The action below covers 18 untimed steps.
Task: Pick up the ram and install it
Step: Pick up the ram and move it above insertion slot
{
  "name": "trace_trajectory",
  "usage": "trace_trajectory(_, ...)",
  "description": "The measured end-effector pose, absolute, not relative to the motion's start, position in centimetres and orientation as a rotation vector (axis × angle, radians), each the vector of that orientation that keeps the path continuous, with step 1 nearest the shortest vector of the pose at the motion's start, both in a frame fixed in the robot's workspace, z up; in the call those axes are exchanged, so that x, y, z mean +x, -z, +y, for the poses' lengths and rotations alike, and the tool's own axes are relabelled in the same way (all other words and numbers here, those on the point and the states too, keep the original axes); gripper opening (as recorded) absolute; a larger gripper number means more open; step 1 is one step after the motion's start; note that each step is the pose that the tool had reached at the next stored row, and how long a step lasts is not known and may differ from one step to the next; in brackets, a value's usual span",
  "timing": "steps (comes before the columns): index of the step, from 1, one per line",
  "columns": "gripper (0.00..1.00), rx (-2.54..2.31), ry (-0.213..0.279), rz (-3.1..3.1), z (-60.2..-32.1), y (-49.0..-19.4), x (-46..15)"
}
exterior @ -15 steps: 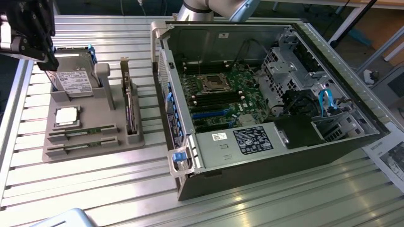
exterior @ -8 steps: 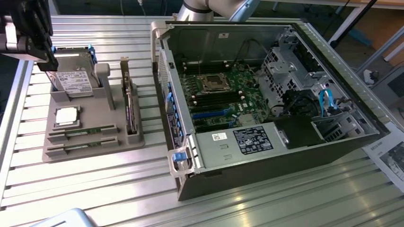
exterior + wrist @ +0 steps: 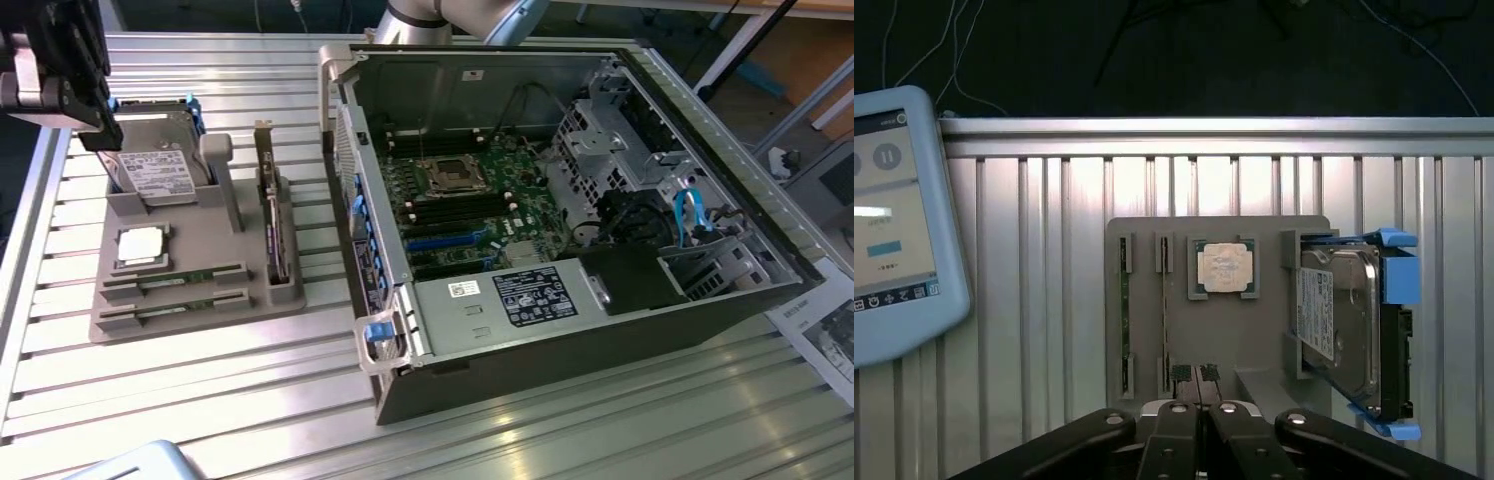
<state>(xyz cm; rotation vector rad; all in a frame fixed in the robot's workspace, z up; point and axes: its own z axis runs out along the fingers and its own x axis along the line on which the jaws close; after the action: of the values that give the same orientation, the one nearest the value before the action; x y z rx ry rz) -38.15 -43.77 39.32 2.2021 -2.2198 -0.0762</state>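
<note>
Claw (image 3: 1199, 385): closed tips seen, body cropped by pic edge; in exterior view likewise cropped at the exterior view's left. Ram (image 3: 1124, 318): 2 sticks edge-on, lower part sunk in slots of grey holder (image 3: 1254, 345), chips too small to tell; hard drive (image 3: 1344, 325) label txt illegible. Tablet (image 3: 894, 230): partly cut off by frame, screen txt blurred; printed sheet (image 3: 821, 335) cropped at the exterior view's right, print unreadable.
</note>
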Motion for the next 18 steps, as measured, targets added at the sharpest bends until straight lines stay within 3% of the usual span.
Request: trace_trajectory(18, 0.1, 2.202, 0.076, -2.22, -45.7, -39.3, -38.2)
